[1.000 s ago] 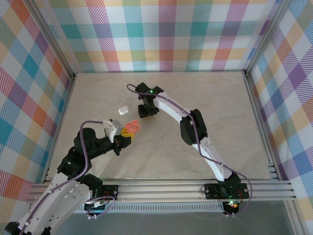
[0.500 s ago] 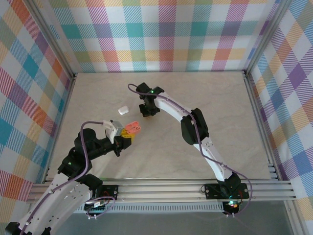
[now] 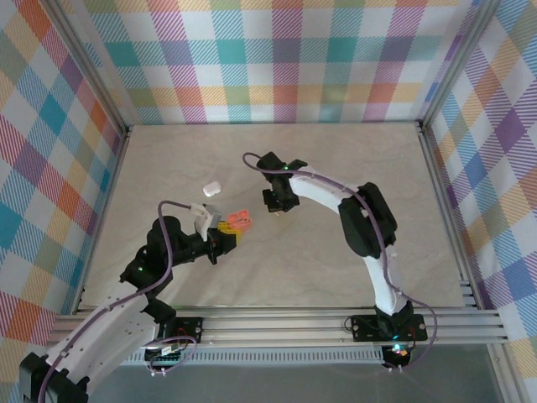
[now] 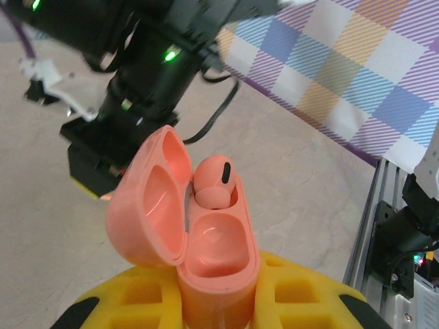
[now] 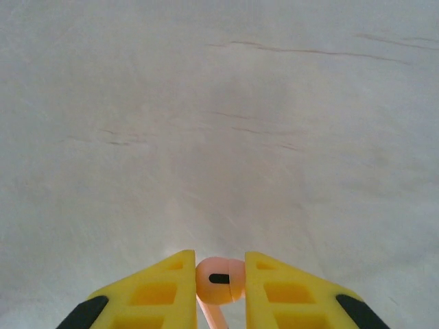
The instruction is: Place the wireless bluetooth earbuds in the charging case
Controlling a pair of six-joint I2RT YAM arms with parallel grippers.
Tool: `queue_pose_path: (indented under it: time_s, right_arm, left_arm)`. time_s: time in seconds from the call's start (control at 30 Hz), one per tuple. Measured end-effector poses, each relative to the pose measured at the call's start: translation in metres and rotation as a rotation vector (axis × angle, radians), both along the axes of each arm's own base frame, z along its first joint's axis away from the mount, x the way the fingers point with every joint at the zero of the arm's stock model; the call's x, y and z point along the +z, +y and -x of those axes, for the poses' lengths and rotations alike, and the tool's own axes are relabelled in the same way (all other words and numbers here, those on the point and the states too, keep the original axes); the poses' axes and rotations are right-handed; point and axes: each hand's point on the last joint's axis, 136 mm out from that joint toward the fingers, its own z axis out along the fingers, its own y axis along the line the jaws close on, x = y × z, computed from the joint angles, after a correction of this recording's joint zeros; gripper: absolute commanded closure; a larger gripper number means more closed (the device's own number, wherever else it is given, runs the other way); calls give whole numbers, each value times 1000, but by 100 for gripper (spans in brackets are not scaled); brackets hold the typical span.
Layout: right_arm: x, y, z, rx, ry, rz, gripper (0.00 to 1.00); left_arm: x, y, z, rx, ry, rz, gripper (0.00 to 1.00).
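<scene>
Left gripper clamped the open charging case upright, left of tabletop centre, one earbud seated, spare socket presented. Right gripper pinched the second earbud nearby, presumably for insertion.

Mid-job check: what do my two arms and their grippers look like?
The left arm and right arm have white links, black joints and purple cables. The left gripper and right gripper carry yellow fingers with a waffle grid and black patches. A green light glows on the right arm.
</scene>
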Motion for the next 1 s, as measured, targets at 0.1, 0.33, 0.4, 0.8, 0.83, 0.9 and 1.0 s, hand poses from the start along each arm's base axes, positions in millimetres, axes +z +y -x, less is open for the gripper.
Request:
queue_pose_path:
  time_s: [0.1, 0.33, 0.4, 0.8, 0.83, 0.9, 1.0]
  right_arm:
    - [26, -11, 0, -28, -57, -29, 80]
    - [104, -25, 8, -49, -223, -135, 80]
    - [127, -29, 14, -50, -275, -173, 80]
    - [228, -34, 64, -20, -539, -405, 82]
    - [234, -34, 66, -19, -559, -425, 82]
    - [245, -33, 71, -11, -592, -462, 82]
    - [259, -30, 76, 8, -650, -527, 83]
  left_arm:
    - [0, -1, -4, 8, -31, 12, 100]
    - [16, -5, -13, 37, -158, 36, 100]
    - [20, -9, -15, 35, -194, 35, 100]
    - [19, -44, -56, 53, -255, 8, 100]
    - [20, -47, -59, 57, -260, 14, 100]
    - [23, -54, -63, 52, -264, 25, 100]
    - [29, -66, -64, 37, -274, 44, 100]
